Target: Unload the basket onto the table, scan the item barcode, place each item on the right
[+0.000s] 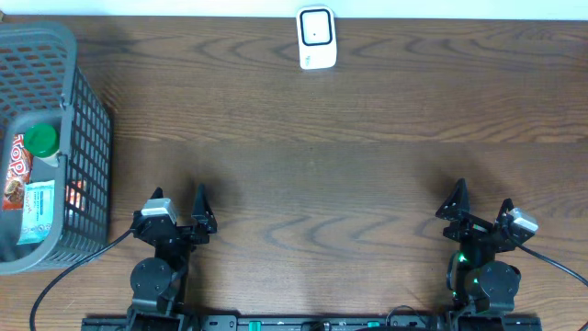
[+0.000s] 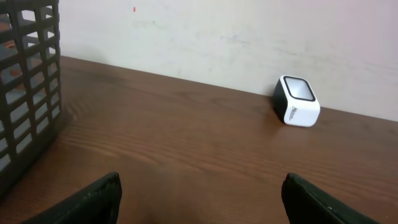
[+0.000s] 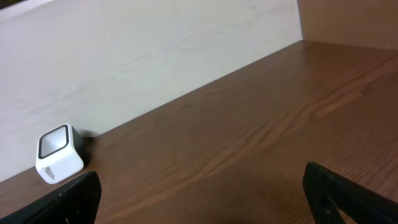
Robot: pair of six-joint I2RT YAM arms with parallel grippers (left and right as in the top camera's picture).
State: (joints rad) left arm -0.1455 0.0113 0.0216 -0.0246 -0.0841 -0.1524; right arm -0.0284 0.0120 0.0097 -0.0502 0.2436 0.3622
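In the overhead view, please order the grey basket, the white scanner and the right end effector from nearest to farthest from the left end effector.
1. Grey basket, on the left side, beside the left end effector.
2. White scanner, at the far edge, middle.
3. Right end effector, on the right side.

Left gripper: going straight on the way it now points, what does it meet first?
Nothing on the table, it seems: the left gripper points between the grey basket and the white barcode scanner, so probably the back wall first, though depth is unclear.
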